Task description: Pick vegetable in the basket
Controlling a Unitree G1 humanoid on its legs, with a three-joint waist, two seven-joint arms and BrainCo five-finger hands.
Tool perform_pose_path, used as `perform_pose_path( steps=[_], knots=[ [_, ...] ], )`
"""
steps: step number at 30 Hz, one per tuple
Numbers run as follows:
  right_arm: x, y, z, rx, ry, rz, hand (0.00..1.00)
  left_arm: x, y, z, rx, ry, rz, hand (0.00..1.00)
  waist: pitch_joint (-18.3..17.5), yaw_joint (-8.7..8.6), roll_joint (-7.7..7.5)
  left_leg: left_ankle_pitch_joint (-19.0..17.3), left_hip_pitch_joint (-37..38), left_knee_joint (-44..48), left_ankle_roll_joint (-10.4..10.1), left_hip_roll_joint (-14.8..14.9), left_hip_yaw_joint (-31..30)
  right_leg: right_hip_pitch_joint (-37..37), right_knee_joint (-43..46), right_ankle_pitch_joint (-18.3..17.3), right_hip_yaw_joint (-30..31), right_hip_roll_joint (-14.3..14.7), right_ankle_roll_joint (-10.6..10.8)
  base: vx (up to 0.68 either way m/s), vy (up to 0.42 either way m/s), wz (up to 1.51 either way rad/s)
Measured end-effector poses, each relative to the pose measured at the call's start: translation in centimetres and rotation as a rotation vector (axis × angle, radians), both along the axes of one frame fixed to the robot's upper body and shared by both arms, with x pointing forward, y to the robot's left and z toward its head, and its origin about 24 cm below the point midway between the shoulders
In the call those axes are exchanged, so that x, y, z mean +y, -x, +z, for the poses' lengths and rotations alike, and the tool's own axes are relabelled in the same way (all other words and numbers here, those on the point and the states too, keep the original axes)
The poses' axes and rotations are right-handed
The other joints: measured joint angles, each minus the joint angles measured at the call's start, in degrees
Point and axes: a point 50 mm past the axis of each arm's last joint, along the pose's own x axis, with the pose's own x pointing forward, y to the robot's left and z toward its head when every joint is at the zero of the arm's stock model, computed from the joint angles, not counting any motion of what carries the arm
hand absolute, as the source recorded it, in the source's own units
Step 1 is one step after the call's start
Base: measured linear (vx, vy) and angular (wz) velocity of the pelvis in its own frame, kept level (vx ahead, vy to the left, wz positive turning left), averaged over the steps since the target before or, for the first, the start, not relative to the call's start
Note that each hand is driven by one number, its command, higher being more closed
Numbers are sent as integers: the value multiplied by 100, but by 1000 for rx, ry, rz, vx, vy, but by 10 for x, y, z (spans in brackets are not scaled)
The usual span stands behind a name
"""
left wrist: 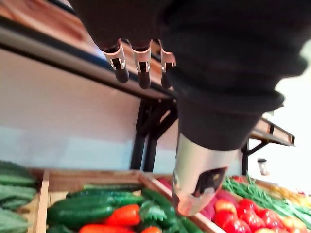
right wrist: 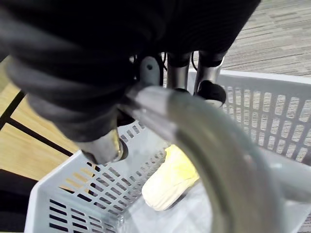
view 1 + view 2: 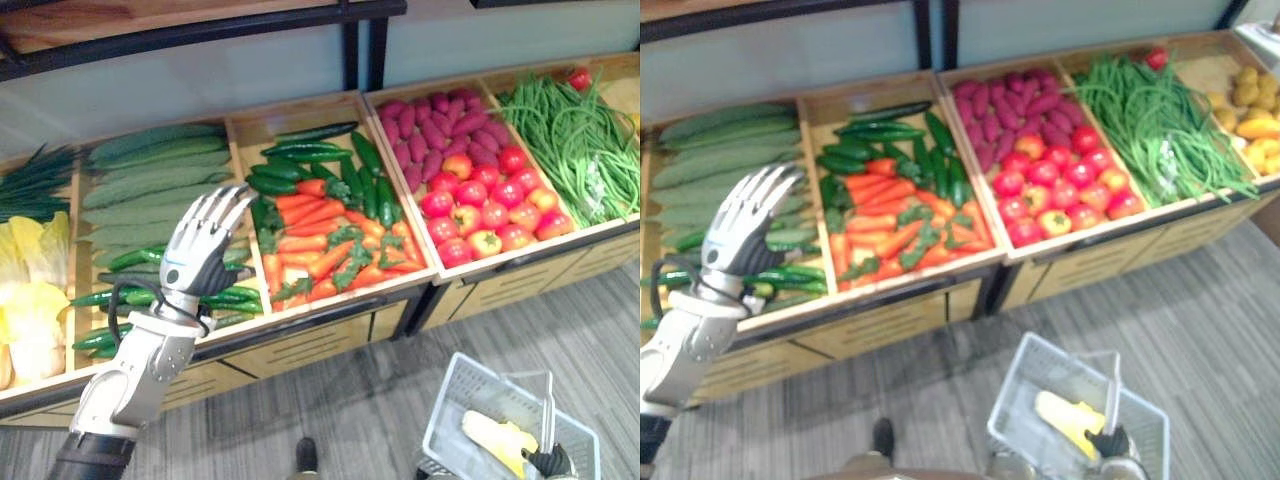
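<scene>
left hand spread above the crates, right hand clasping the basket

the left hand point(image 3: 205, 240) hovers with fingers straight and spread, holding nothing, over the crate of long pale green gourds point(image 3: 150, 170) and small green peppers point(image 3: 225, 296), just beside the divider to the carrots point(image 3: 325, 250); dark cucumbers point(image 3: 310, 152) lie behind the carrots in the same crate; further right sit purple sweet potatoes point(image 3: 440, 125), red tomatoes point(image 3: 490, 205) and green beans point(image 3: 575, 150); the right hand point(image 3: 549, 461) is low at the right, its fingers curled round the handle point(image 2: 194, 131) of the white mesh basket point(image 3: 462, 392), which hangs above the grey floor point(image 3: 350, 400); one pale yellow vegetable point(image 3: 490, 432) lies inside the basket
</scene>
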Motion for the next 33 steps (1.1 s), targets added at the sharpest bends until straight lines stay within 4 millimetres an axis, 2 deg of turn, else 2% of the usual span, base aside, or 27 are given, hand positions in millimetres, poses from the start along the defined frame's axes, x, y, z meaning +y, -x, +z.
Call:
perform_pose_path(
  steps=[4,12,22,33],
  knots=[
    [0,-7,4,-22,13,23,100,3,-14,-1,33,-4,29,0,48,-30,20,-6,3,0,10,-15,91,-14,-96,66,42,-5,-4,11,12,-9],
    [2,-23,11,-67,28,62,100,17,-25,-5,96,71,109,0,198,-141,64,-17,-48,0,20,-24,242,-125,-227,204,173,0,0,-23,10,-10],
    [1,-27,13,-53,30,43,100,-2,-42,-14,179,430,95,0,284,-173,170,-15,-93,0,20,-37,247,-115,-342,275,169,3,2,0,0,0],
    [7,-26,9,-48,3,12,100,-26,-46,-32,229,609,78,0,284,-179,170,-13,-55,0,23,-36,242,-98,-308,283,168,-4,-8,0,0,0]
  ],
)
